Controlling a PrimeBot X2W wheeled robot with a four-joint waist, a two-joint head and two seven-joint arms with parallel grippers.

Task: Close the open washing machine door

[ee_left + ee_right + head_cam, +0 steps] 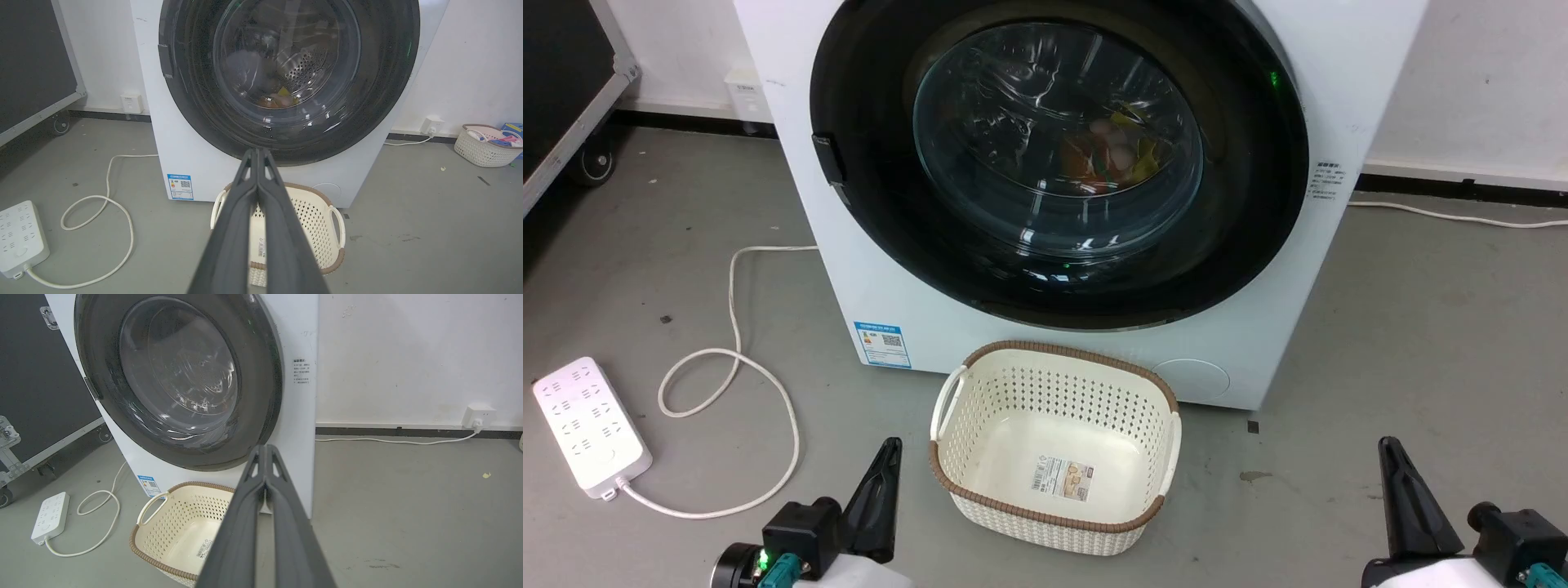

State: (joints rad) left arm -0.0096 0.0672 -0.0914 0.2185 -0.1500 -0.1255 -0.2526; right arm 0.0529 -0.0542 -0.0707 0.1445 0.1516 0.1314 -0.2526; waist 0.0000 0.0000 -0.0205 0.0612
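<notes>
Two empty grippers, fingers pressed together, sit low: left gripper point(890, 457) and right gripper point(1390, 453). Up ahead, well apart from both, the door point(1058, 163) looks flush against the washing machine point(849, 278), its left edge nearer the left gripper.

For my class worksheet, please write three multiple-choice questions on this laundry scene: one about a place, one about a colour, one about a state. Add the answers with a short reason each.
1. Where does the cream basket stand?
A) on the floor in front of the washing machine
B) on top of the machine
C) inside the drum

2. What colour is the wide rim of the washing machine door?
A) white
B) blue
C) black

3. How does that door sit?
A) swung wide open
B) flush against the machine's front
C) lifted off its hinge

Answers:
1 A, since the basket sits on the grey floor just below the door.
2 C, since the rim looks glossy black.
3 B, since the right wrist view shows no gap along its edge.
</notes>
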